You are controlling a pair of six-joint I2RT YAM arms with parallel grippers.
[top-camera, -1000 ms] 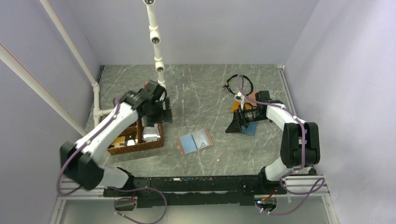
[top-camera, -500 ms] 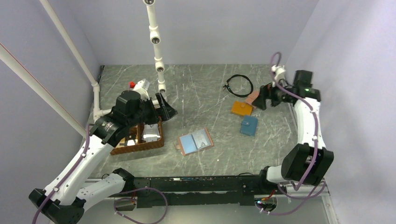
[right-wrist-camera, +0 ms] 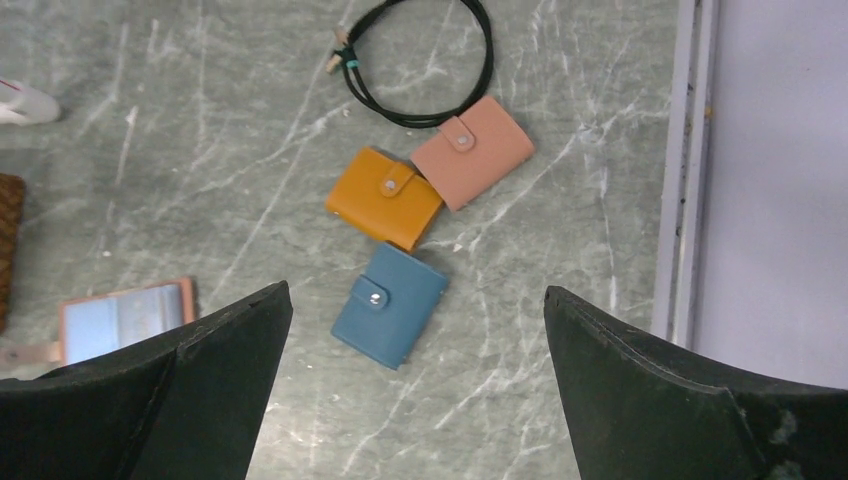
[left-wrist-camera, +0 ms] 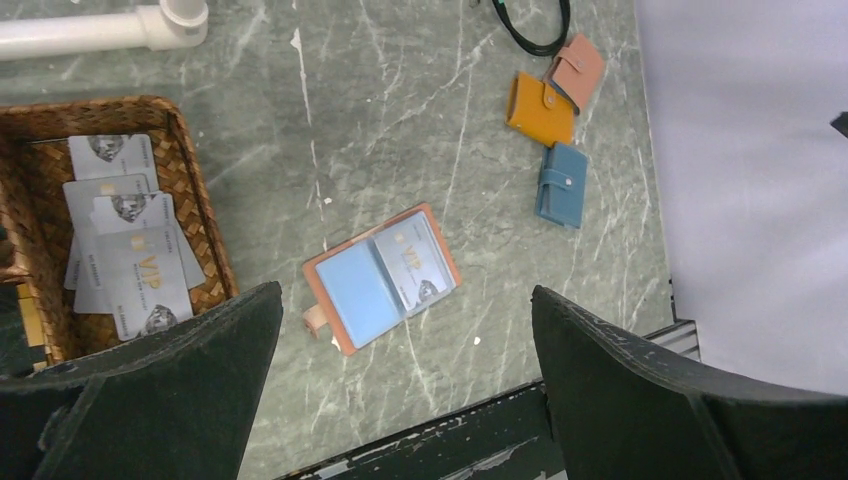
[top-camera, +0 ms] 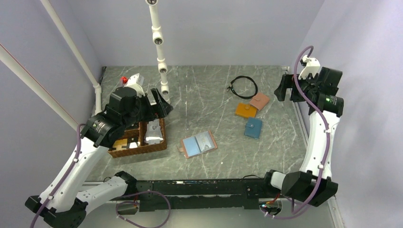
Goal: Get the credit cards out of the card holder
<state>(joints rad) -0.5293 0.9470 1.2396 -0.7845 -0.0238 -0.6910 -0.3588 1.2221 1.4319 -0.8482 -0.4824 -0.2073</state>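
"Grey marbled tabletop, pale lilac walls around it. Where does the left gripper (left-wrist-camera: 405, 300) stand?"

"High above the table, its fingers wide apart and holding nothing. Directly beneath it, framed between those fingers, the card holder (left-wrist-camera: 382, 277) lies open and flat, blue pockets facing up. A grey card shows in one half."

"And the credit cards (left-wrist-camera: 125, 255)?"

"Several lie overlapping in the wicker basket (left-wrist-camera: 205, 215), off toward that gripper's left finger. The basket is near the holder but apart from it."

"The right gripper (right-wrist-camera: 417, 295)?"

"Raised too, spread wide and empty. Below it lie three shut wallets. The teal-blue wallet (right-wrist-camera: 390, 305) is nearest its fingers. The orange wallet (right-wrist-camera: 385, 198) is farther out, just beside a pink wallet (right-wrist-camera: 472, 152). A black cable loop (right-wrist-camera: 420, 60) lies beyond them. The card holder shows partly by its left finger."
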